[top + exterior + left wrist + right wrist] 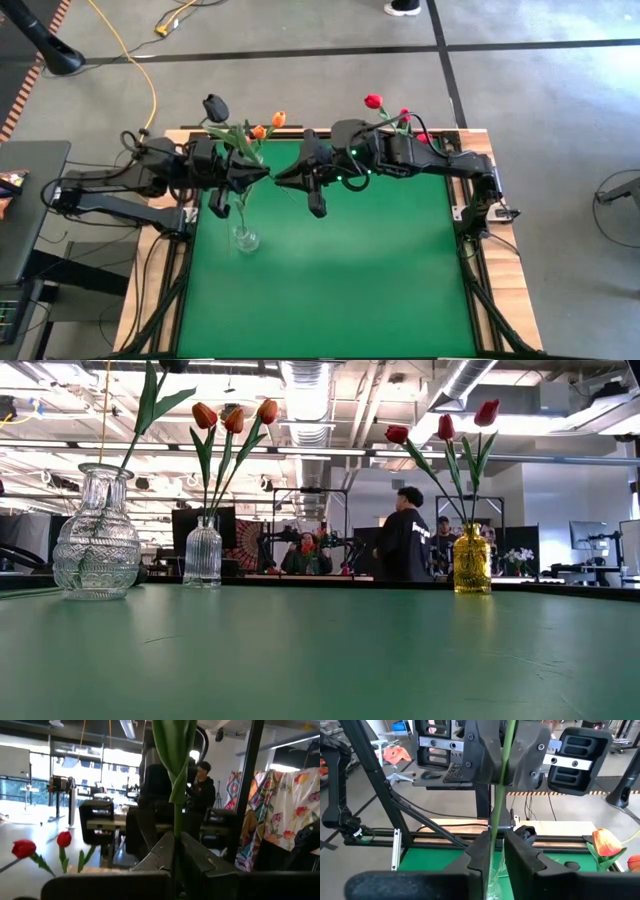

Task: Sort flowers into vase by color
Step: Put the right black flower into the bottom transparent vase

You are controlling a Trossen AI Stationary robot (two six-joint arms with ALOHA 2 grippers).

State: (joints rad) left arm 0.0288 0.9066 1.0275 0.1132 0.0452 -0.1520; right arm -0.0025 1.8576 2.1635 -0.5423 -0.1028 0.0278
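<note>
I'm mid-handover over the back of the counter [330,270]. The left claw [262,175] is clamped on a green stem [177,827]; the right claw [283,177] faces it on that stem, fingers just beside it, and I can't tell whether it's gripping. Judging by the sorted vases, reds in the yellow vase [472,568], oranges in the ribbed one [203,555], I next need the right claw clear, then the left to lower into the matching vase.

Open-plan robotics lab, exposed ceiling ducts [305,385], other robot rigs [300,520], people [403,540] at workstations
</note>
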